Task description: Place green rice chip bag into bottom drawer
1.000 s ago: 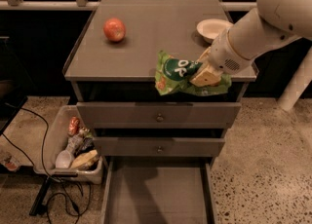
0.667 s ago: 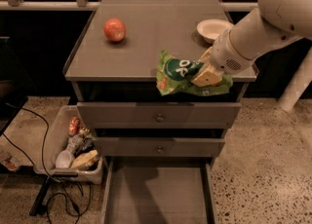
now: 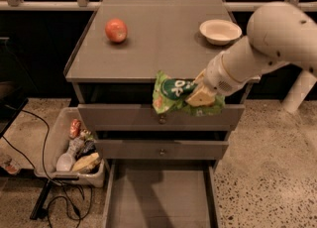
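Pinching the one green rice chip bag point(image 3: 171, 92) at frame centre, the end effector point(image 3: 200, 96) is hanging above the open bottom drawer point(image 3: 161, 199); one apple point(image 3: 116, 30) and one bowl point(image 3: 220, 31) are sitting on the table point(image 3: 163, 43).

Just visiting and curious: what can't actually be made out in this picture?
Camera view throughout:
- The claw, in front of the top drawer, clamps the green rice chip bag; the bag's folds hide its fingertips.
- The bottom drawer: its front end is cut off by the lower edge.
- The floor bin: its jumbled contents are too small to name.
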Robot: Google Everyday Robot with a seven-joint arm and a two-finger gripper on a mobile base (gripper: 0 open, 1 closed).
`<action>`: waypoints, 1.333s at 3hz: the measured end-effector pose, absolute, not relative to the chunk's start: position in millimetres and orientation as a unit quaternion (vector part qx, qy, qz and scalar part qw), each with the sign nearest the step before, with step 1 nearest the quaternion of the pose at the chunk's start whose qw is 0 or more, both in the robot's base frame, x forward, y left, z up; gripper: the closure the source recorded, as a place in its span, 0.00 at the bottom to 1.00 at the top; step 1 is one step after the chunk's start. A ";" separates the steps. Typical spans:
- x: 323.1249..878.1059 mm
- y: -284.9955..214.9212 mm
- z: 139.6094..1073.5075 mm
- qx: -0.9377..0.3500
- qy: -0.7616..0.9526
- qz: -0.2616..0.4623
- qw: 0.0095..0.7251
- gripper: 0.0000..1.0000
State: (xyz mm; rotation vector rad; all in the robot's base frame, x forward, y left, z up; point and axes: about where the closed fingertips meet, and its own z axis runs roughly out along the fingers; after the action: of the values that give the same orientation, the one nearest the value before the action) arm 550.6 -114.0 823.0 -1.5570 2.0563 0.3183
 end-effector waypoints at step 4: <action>509.4 -111.7 654.7 -0.528 0.772 0.126 0.330 1.00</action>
State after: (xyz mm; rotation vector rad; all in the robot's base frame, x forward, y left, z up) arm 509.4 -111.7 654.7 -1.3818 2.0196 0.3283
